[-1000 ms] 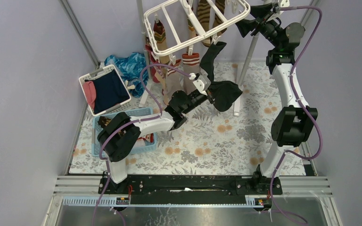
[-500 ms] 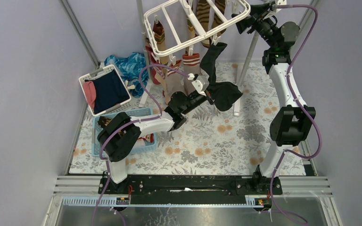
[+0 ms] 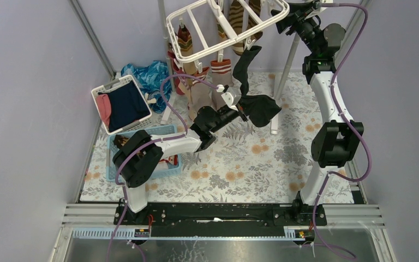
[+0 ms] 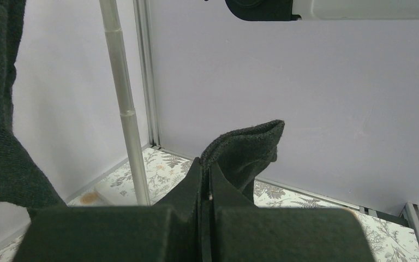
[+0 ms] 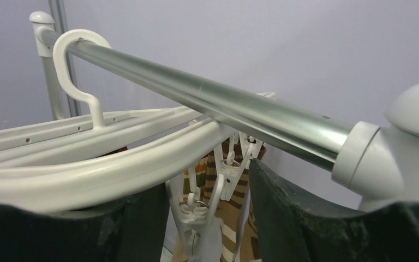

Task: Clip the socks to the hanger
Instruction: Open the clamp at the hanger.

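Observation:
The white hanger (image 3: 226, 24) hangs tilted at the top, with striped socks (image 3: 240, 16) and tan socks with red-and-white cuffs (image 3: 220, 68) clipped under it. My left gripper (image 3: 244, 109) is shut on a plain black sock (image 3: 262, 106), whose other end rises toward the hanger's near edge. In the left wrist view the shut gripper (image 4: 206, 185) pinches the sock (image 4: 245, 150). My right gripper (image 3: 282, 19) is at the hanger's right corner. In the right wrist view it (image 5: 207, 218) is open, with a white clip (image 5: 204, 213) dangling between its fingers (image 5: 289, 218) under the frame (image 5: 114, 164).
A white slotted basket (image 3: 99, 90) with navy and pink garments and a blue basket (image 3: 166, 166) stand at left, with shiny blue cloth (image 3: 147, 73) behind. The stand's pale pole (image 3: 283, 76) runs down beside the black sock. A metal rail (image 5: 207, 98) carries the hanger's hook (image 5: 73, 60).
My right gripper has stayed at the hanger's right corner, and the hanger has stayed in place. The left gripper has held the black sock and stayed still.

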Motion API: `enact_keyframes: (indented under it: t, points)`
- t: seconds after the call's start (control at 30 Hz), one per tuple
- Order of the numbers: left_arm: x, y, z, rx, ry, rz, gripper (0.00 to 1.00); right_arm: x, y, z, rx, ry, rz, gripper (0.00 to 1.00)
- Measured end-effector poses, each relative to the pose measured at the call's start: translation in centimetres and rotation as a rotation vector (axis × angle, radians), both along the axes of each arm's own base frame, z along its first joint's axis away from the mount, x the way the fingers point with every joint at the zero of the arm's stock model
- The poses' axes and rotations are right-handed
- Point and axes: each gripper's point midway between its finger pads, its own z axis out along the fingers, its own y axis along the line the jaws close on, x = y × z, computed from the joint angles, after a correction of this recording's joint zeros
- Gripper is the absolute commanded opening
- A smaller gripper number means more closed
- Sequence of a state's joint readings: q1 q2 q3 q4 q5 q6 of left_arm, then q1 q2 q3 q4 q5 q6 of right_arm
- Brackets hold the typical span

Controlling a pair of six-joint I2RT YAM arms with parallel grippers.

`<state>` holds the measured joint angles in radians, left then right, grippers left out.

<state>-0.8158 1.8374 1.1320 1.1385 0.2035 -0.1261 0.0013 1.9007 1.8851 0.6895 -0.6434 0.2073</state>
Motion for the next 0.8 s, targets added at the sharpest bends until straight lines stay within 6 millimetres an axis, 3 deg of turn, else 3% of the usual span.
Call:
enact_keyframes:
  t: [0.17, 0.33, 0.57, 0.8]
  points:
    - [0.0, 0.1, 0.3, -0.009, -0.005, -0.003, 0.0, -0.1, 0.3, 0.3, 0.007, -0.003, 0.004, 0.36]
    - [-0.1, 0.1, 0.4, -0.015, -0.003, -0.01, 0.0, -0.3, 0.7, 0.4, 0.008, -0.002, 0.019, 0.23]
    - [0.1, 0.3, 0.3, -0.018, 0.009, -0.01, 0.0, -1.0, 1.5, 0.1, -0.003, 0.013, 0.081, 0.18]
    - [1.8, 1.2, 0.2, -0.053, 0.072, 0.074, 0.0, -2.4, 2.4, -0.3, -0.013, 0.063, 0.177, 0.11]
